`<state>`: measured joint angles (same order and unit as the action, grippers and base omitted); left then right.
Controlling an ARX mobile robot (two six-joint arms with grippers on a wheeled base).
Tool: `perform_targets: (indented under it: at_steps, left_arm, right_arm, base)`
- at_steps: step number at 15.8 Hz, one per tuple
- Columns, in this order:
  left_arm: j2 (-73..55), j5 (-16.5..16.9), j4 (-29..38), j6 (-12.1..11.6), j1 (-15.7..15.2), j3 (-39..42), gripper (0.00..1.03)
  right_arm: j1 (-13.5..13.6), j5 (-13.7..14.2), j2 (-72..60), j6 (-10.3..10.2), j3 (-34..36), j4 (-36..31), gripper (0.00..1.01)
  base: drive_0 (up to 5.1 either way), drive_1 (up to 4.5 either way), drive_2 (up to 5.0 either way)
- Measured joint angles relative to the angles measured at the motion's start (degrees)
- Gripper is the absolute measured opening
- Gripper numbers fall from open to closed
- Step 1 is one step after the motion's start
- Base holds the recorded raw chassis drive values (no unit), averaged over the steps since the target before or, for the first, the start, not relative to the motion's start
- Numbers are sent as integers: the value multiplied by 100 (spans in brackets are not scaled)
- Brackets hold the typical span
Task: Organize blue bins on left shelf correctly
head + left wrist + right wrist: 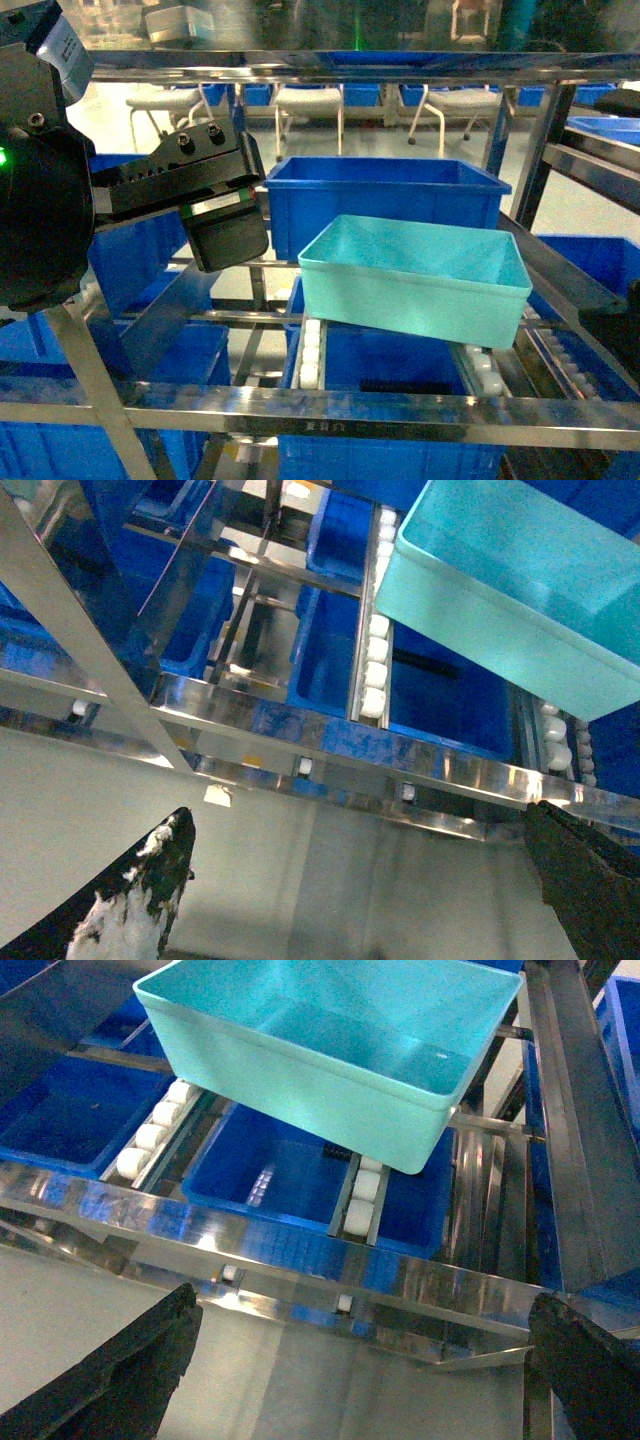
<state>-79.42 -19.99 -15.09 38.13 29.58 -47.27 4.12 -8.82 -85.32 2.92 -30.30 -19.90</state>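
Head view: one pale turquoise bin [415, 280] sits skewed on the white roller tracks [310, 355] of the steel shelf [330, 410], just in front of one dark blue crate [385, 200], more blue crates on the level below; the left arm [190, 195] is raised at left, its fingertips out of sight. Left wrist view: left gripper [365, 880] spread wide, empty, before the front rail, bin upper right. Right wrist view: right gripper [365, 1360] likewise spread, empty, the one bin above two roller tracks.
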Motion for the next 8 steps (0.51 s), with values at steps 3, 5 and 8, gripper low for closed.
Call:
perform_targets:
  at_steps: [3, 5, 8]
  left_arm:
    - [2, 2, -2, 0, 2, 0, 98]
    - [365, -540, 3956, -1644, -219, 1709, 76]
    - [1453, 15, 6507, -3407, -992, 3152, 38]
  right_arm:
    - [15, 101, -70, -63, 72, -407, 97]
    - [103, 1222, -629, -184, 1316, -3847, 72]
    - [-57, 1187, 706, -205, 1836, -4710, 33]
  base:
    - [0, 0, 0]
    - [0, 0, 0]
    - [0, 0, 0]
